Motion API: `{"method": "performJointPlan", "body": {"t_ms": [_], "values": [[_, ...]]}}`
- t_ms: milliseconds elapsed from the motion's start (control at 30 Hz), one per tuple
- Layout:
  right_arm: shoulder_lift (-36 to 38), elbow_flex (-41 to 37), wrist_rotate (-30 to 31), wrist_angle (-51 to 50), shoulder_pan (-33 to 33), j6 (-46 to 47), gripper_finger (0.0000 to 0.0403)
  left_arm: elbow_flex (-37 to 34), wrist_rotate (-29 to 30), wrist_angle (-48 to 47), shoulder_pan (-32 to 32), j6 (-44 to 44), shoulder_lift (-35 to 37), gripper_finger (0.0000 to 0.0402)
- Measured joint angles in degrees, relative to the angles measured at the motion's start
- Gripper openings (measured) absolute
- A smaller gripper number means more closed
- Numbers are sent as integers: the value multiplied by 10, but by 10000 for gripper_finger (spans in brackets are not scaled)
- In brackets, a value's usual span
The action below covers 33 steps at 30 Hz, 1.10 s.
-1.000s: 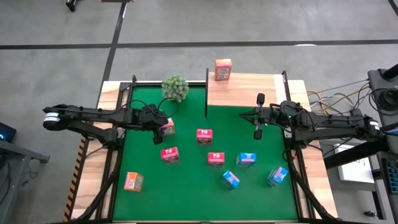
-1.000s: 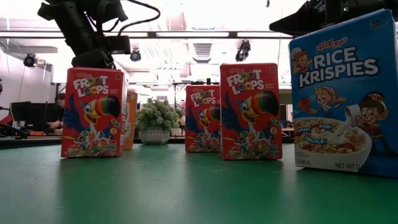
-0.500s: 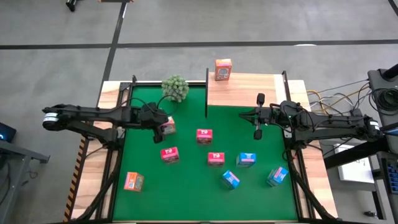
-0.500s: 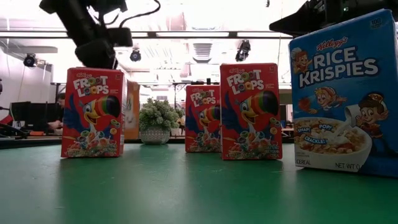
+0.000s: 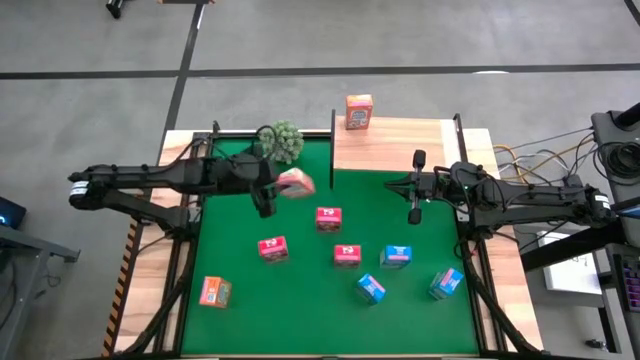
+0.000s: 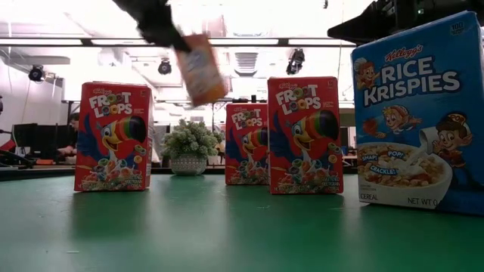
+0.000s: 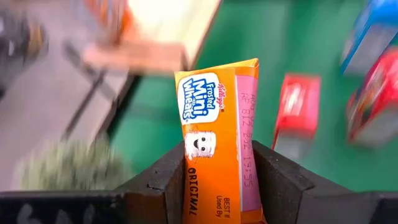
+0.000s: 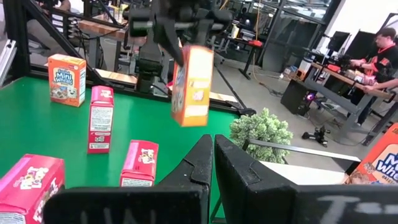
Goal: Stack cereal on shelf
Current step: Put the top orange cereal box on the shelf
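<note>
My left gripper (image 5: 272, 190) is shut on an orange cereal box (image 5: 296, 182), held in the air over the green mat, left of the shelf (image 5: 400, 145). The same box shows tilted in the low view (image 6: 201, 68) and in the right wrist view (image 8: 191, 84). Another orange box (image 5: 359, 112) stands at the shelf's far edge. Three red boxes (image 5: 328, 217), three blue ones (image 5: 396, 256) and an orange one (image 5: 215, 291) stand on the mat. My right gripper (image 5: 392, 184) hovers shut by the shelf's near edge, holding nothing. My left gripper pinches the orange box's upper end (image 7: 214, 186) between its two fingers (image 7: 163, 180), one on each side. The fingers slant down from the table's left. The box sticks out beyond them, tilted, its lower end (image 6: 210, 94) clear of the mat.
A round green plant (image 5: 283, 140) stands at the mat's far edge, just beyond the held box. Thin black posts (image 5: 332, 150) rise at the shelf's edges. People sit at desks in the room beyond (image 8: 373, 50).
My left gripper has risen from the mat, tipped its fingers upward and moved toward the shelf. The orange box, which stood upright on the mat, is now lifted clear and tilted. The other boxes have kept still.
</note>
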<state>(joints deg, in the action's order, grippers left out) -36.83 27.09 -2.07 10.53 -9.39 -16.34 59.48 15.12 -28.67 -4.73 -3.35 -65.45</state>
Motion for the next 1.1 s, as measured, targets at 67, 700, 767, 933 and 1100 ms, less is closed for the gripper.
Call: {"method": "performJointPlan", "body": {"t_ms": [67, 700, 767, 933, 1100], "values": [[1, 0, 0, 0, 0, -12, 9, -1, -20, 68, 0, -30, -7, 139], [47, 0, 1, -16, 0, -53, 9, 135, -27, 330, -71, -130, -237, 139], [46, 0, 1, -17, 0, -53, 9, 162, -27, 319, -79, -127, -262, 139], [45, 0, 1, -28, 0, -52, 9, 195, -27, 306, -94, -127, -301, 139], [45, 0, 1, -31, 0, -53, 9, 195, -51, 309, -107, -121, -306, 144]]}}
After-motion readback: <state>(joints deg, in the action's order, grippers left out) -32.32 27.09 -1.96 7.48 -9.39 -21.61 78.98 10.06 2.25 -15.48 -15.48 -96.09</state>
